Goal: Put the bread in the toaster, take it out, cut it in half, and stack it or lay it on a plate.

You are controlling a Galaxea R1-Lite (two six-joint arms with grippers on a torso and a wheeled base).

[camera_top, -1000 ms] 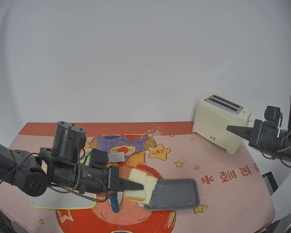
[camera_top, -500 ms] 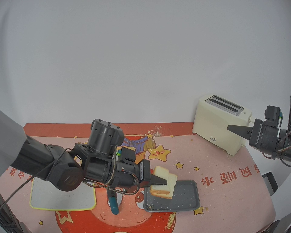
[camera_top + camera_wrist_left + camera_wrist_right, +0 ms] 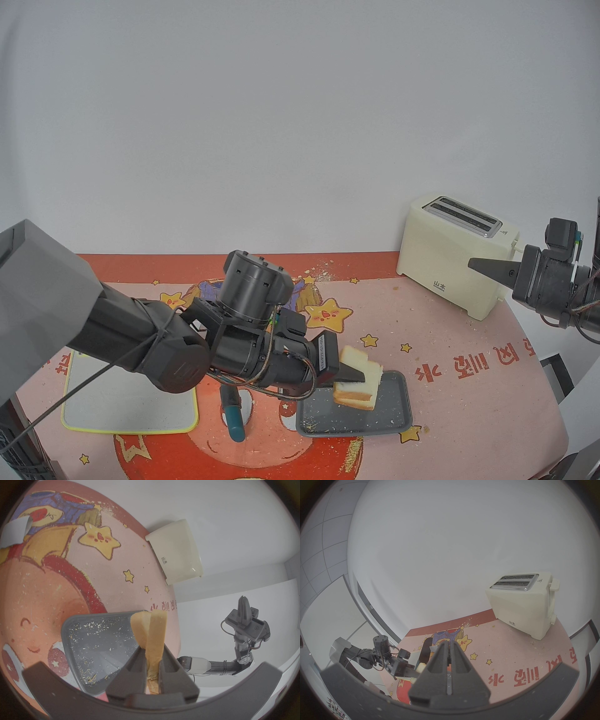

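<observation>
Bread (image 3: pixel 357 395) moved over tray (image 3: pixel 395 406) — left tool (image 3: pixel 355 375) pinching it | right tool (image 3: pixel 473 263) pressed together | crumb-strewn tablecloth (image 3: pixel 437 325)

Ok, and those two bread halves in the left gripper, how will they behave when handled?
Probably soft: the bread halves look squeezed narrower where the left gripper clamps them. Likely crumbly, given the crumbs scattered over the tray. The two pieces sit offset rather than flush, so they may slide apart on release.

Left hand (image 3: pixel 357 376) holds bread halves (image 3: pixel 370 386) above grey tray (image 3: pixel 395 407).
</observation>
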